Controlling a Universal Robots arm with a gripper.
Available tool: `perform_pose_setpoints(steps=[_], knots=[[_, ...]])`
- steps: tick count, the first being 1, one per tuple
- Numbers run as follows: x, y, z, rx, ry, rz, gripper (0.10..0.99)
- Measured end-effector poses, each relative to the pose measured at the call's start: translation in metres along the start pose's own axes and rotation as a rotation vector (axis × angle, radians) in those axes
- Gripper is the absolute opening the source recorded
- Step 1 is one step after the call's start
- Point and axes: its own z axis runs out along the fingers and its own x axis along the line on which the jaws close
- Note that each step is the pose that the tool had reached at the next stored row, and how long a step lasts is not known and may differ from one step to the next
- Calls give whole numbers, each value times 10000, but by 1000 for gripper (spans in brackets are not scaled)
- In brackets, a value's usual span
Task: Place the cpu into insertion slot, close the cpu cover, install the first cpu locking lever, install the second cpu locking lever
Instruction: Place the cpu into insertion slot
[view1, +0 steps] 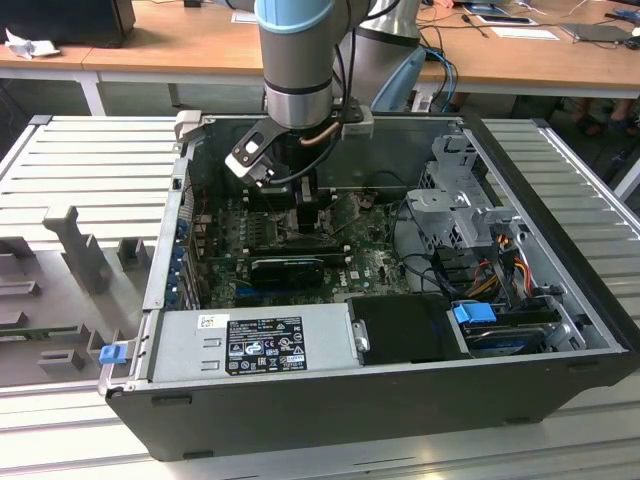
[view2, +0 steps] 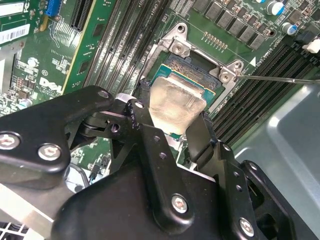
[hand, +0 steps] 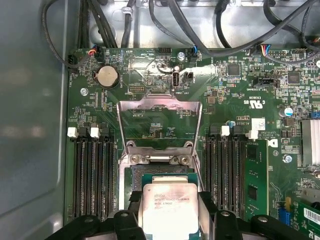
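My gripper (view2: 172, 125) is shut on the cpu (view2: 175, 102), a pale silver square chip pinched at two opposite edges by the black fingers (view2: 142, 117). The chip hangs slightly tilted right over the insertion slot (view2: 192, 67), whose dark frame shows past its far edge; whether it touches the pin field I cannot tell. In the first wrist view the cpu (hand: 167, 210) sits between the fingertips in my gripper (hand: 169, 205), with the cpu cover (hand: 159, 120) swung open and standing up behind the insertion slot (hand: 160, 172). A thin locking lever (view2: 280, 78) sticks out sideways. The exterior view has the gripper (view1: 300, 215) deep in the case.
Rows of black memory slots (hand: 92, 175) flank the socket on both sides. A long black card (view1: 288, 268) lies nearer the case front, beside the grey power supply (view1: 255, 345). A drive cage (view1: 460, 200) and cable bundles (view1: 500, 255) fill the exterior view's right.
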Motion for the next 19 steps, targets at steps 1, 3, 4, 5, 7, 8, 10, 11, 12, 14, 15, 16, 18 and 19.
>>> perform_pose_setpoints(steps=[1, 3, 4, 5, 7, 8, 10, 11, 12, 14, 15, 16, 18, 19], knots=[[0, 0, 3, 0, 1, 0, 529], [0, -1, 8, 1, -1, 0, 529], [0, -1, 9, 1, -1, 0, 529], [0, -1, 10, 0, 0, 0, 529], [1, -1, 14, 0, 1, 0, 529], [1, -1, 18, -1, 1, 0, 529], [3, -2, 24, 1, -2, 1, 529], [7, -3, 28, 0, 0, 2, 529], [17, -4, 33, 0, -1, 5, 529], [25, -5, 49, -1, 0, 28, 529], [27, -6, 56, -1, -2, 49, 529], [33, -8, 80, -1, -7, 99, 529], [40, -11, 117, -2, -9, 111, 529], [43, -13, 135, -1, -10, 123, 529]])
